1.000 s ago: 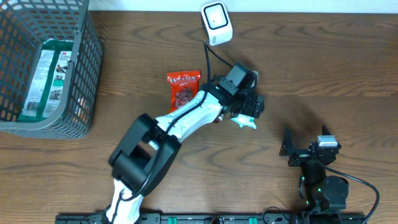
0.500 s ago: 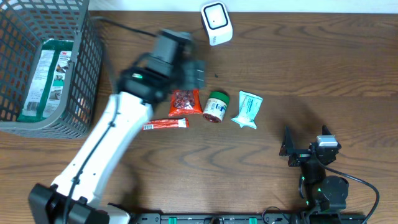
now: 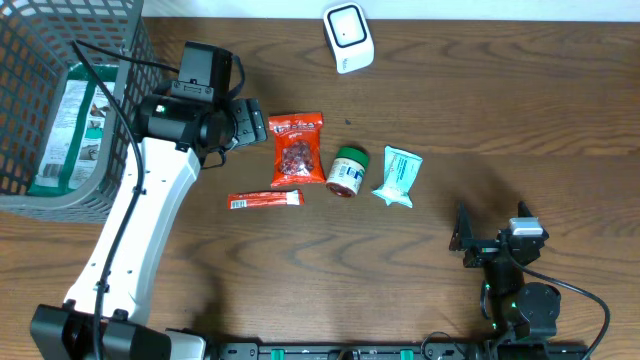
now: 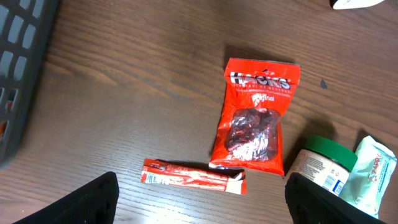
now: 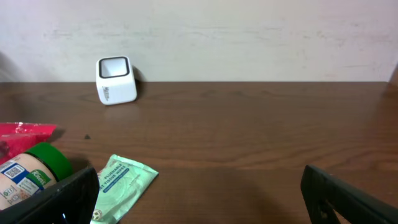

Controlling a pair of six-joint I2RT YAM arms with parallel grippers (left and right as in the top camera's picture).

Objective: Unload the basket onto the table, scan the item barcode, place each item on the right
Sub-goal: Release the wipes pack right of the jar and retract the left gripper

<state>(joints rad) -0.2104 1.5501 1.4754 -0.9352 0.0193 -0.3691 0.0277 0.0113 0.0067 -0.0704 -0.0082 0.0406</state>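
Red snack bag [image 3: 297, 150] flat on tabletop [image 3: 500, 100], barcode can't be made out. Left hand [image 3: 248, 126] wide, empty, just left of it. Right hand [image 3: 462, 242] wide, empty, well apart. Scanner [image 3: 348, 37] cropped in left wrist view.

In my overhead view, a grey mesh basket [image 3: 20, 60] sits upper left on the brown wooden desk [image 3: 520, 110], with a green-edged packet [image 3: 60, 140] lying inside it.
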